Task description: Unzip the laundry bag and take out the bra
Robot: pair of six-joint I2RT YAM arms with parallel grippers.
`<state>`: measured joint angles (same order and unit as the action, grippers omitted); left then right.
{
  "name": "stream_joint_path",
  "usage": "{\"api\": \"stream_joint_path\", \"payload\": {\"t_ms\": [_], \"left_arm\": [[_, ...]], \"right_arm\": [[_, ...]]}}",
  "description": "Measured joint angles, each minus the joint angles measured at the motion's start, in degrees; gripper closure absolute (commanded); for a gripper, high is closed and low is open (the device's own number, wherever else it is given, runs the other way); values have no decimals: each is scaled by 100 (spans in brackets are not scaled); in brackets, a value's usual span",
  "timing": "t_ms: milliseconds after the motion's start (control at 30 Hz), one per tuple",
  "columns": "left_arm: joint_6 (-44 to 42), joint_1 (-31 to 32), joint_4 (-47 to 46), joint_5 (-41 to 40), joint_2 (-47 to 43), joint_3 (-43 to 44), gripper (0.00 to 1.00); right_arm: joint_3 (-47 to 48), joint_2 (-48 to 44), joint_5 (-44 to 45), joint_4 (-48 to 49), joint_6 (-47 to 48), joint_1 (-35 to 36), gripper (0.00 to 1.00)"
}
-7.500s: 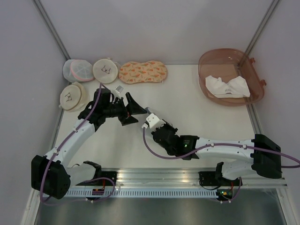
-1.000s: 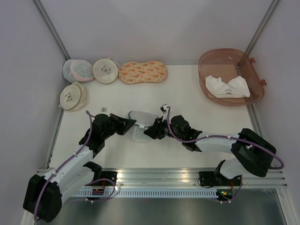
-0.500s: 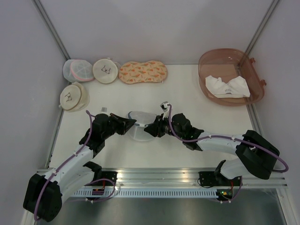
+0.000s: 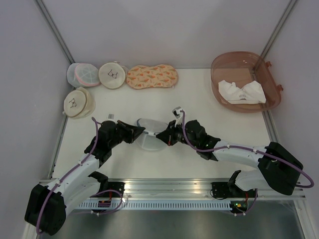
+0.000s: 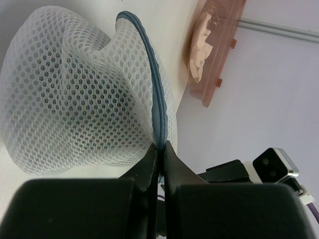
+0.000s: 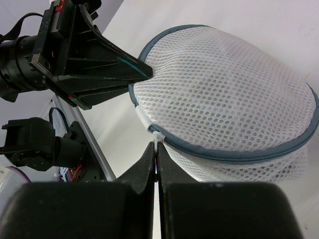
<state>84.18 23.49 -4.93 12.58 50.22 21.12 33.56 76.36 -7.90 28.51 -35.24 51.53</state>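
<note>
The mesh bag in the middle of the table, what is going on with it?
Both arms hold the laundry bag on the table. The left gripper is shut on its zipper rim, and the right gripper is shut on the white zipper pull. The zipper looks closed along most of the rim. The bra is not out yet.

The laundry bag [image 6: 224, 94] is white net with tiny holes, and its zipper [image 6: 239, 154] is grey-blue. The round pouches [image 4: 112, 74] are cream with a black drawing. The long pouch [image 4: 152, 76] is peach with little orange shapes. The basket [image 4: 223, 61] is see-through brown, and the cloth [image 4: 241, 92] is white.
</note>
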Motion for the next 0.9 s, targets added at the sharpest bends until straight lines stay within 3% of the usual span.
{"api": "stream_joint_path", "payload": {"t_ms": [333, 567, 900], "left_arm": [[0, 0, 4, 20, -2, -37, 98], [-2, 0, 44, 116, -136, -90, 98], [-114, -101, 229, 190, -374, -199, 98]], "right_arm": [[0, -46, 0, -415, 181, 0, 99], [-136, -566, 96, -1005, 417, 0, 100], [-208, -706, 680, -1725, 656, 0, 100]]}}
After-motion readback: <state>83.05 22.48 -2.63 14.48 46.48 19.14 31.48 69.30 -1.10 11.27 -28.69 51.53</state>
